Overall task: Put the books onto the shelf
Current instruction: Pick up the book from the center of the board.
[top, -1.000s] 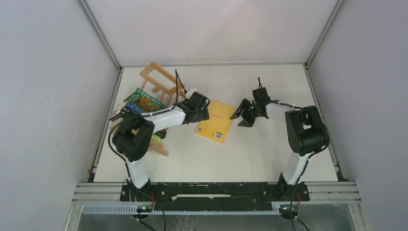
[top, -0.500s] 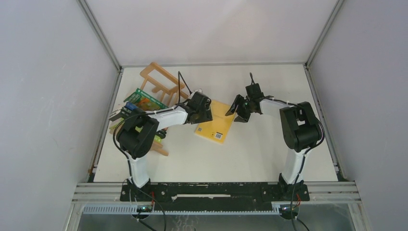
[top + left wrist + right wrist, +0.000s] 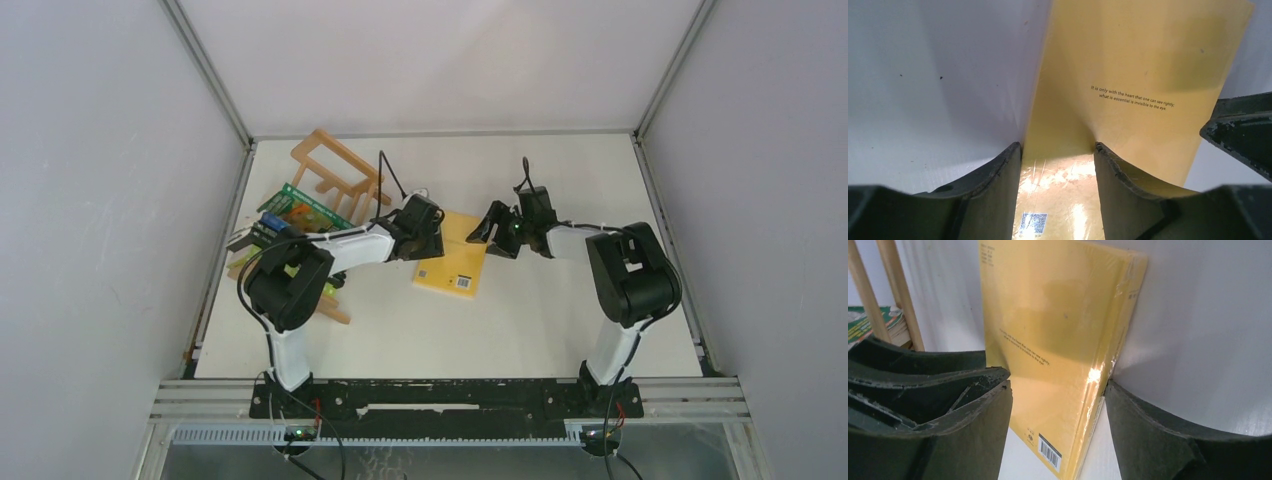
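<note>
Our left claw (image 3: 1058,150) stands half open, tips pressing the yellow book (image 3: 455,262) near its 9 o'clock edge; we cannot tell whether it grips. Our right claw (image 3: 1058,385) gapes wide over the 2 o'clock edge, holding nothing. We think the cover alone may buckle, or the claws may collide. The shelf (image 3: 335,170) stands at 10 o'clock, and bare table (image 3: 540,320) runs from 3 to 6.
</note>
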